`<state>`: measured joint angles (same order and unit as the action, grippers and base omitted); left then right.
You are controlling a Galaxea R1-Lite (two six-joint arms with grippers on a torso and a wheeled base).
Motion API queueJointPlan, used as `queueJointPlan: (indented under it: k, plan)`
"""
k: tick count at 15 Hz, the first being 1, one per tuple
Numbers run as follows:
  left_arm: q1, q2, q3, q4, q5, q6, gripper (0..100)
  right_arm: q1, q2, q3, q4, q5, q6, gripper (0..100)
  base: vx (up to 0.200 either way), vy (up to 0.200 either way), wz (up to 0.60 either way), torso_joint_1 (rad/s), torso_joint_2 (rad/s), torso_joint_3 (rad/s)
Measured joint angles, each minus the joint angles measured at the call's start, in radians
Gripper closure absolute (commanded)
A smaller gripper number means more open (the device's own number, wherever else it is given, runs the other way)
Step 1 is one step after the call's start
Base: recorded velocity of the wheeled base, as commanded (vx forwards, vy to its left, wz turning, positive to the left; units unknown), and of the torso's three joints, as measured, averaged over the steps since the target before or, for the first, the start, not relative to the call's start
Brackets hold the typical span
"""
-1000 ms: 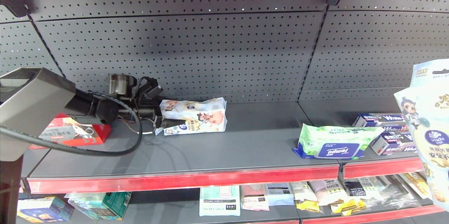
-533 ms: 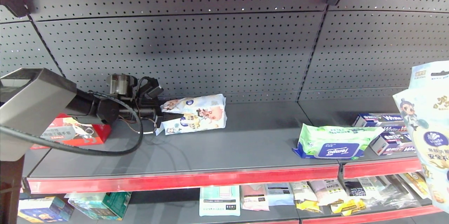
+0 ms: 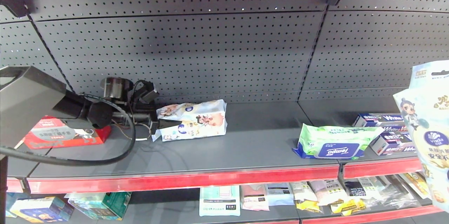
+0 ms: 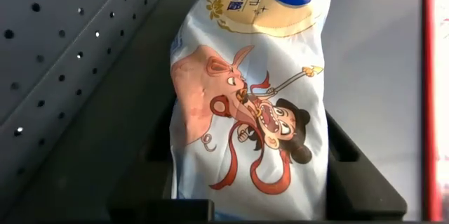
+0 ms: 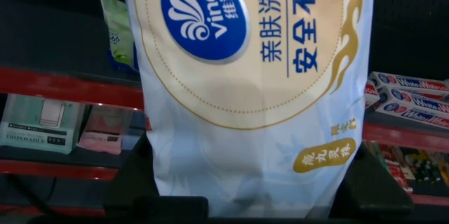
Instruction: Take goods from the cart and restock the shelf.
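At mid-left of the head view, the left gripper [image 3: 165, 124] has its jaws clamped on one end of the cartoon tissue pack [image 3: 194, 118], which lies flat on the shelf [image 3: 252, 146] near the pegboard. If the arm withdrew before the jaws part fully, the soft pack could drag toward the red box [image 3: 63, 134] or skew. At the right edge, the right gripper [image 5: 245, 196] pinches a second pack [image 3: 429, 129] held in the air; a weak hold could drop it.
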<state>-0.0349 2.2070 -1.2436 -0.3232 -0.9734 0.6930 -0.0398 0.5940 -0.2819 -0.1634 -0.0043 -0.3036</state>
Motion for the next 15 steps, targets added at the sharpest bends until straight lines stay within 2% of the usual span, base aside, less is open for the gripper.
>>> queueJointPlan:
  k: [2,3,6,10,15]
  plan:
    - [0.016,-0.034,0.037,0.001,-0.025,0.007,100,0.000,0.000,0.000,0.000,0.000,0.000,100,0.000,0.000,0.00,0.000,0.00,0.000]
    - [0.025,-0.054,0.069,0.000,-0.038,0.023,100,0.000,0.000,0.001,0.000,0.000,0.000,100,0.000,0.000,0.00,0.000,0.00,0.000]
    - [0.056,-0.111,0.181,0.000,-0.066,0.089,100,0.000,0.002,0.001,0.000,0.001,0.000,100,0.000,0.000,0.00,0.000,0.00,0.000]
    - [0.096,-0.174,0.308,-0.002,-0.107,0.195,100,0.000,0.003,0.000,0.000,0.001,0.000,100,0.000,0.000,0.00,0.000,0.00,0.000]
    - [0.102,-0.216,0.381,-0.004,-0.129,0.234,100,0.001,0.011,-0.005,0.000,0.001,0.000,100,0.000,0.000,0.00,0.000,0.00,0.000]
